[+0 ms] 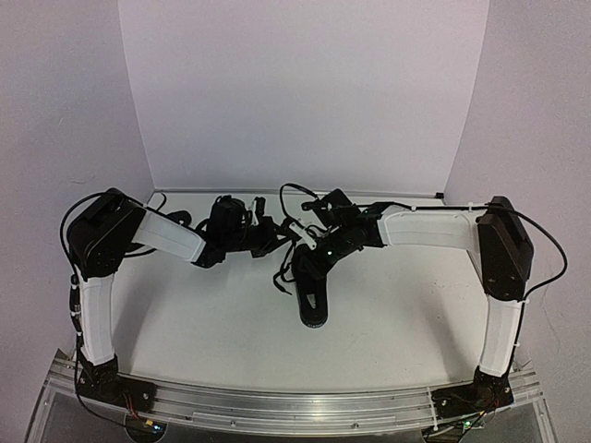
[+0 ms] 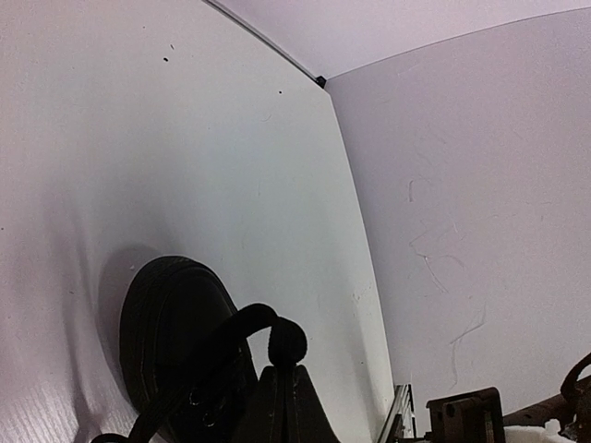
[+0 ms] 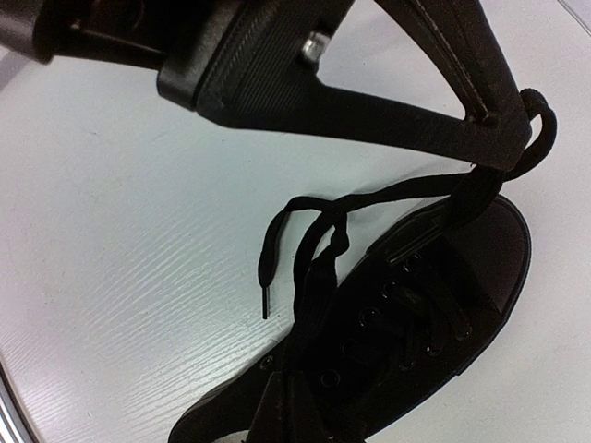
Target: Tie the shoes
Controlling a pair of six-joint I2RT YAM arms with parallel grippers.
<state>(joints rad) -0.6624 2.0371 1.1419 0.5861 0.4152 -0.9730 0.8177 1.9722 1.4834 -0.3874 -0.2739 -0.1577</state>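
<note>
Shoe first: one lies lengthwise, near to far, about the middle of the bench [image 1: 406,318], just below where my two arms meet [image 1: 312,300]. I cannot pick out a second shoe in the dark tangle there.

My right fingers [image 3: 500,140] are pressed fully together on a strand of the lace [image 3: 388,198], which hooks round their tip and runs down to the eyelets. My left fingers [image 2: 283,383] are likewise closed, with a bight of lace curled over their tip, just above a rounded end of the shoe.

As I judge it, nothing pins the shoe, so a hard pull from either side could drag or tip it instead of tightening anything. The thin lace could slide out of a pinch. The turn hooked round my right tip could snag when I let go. The loose end [image 3: 266,286] could get drawn into the wrong crossing.

It looks all black, low-cut and matte, with a rounded end, dark eyelets and slack lacing. The lace is long, thin and limp.
</note>
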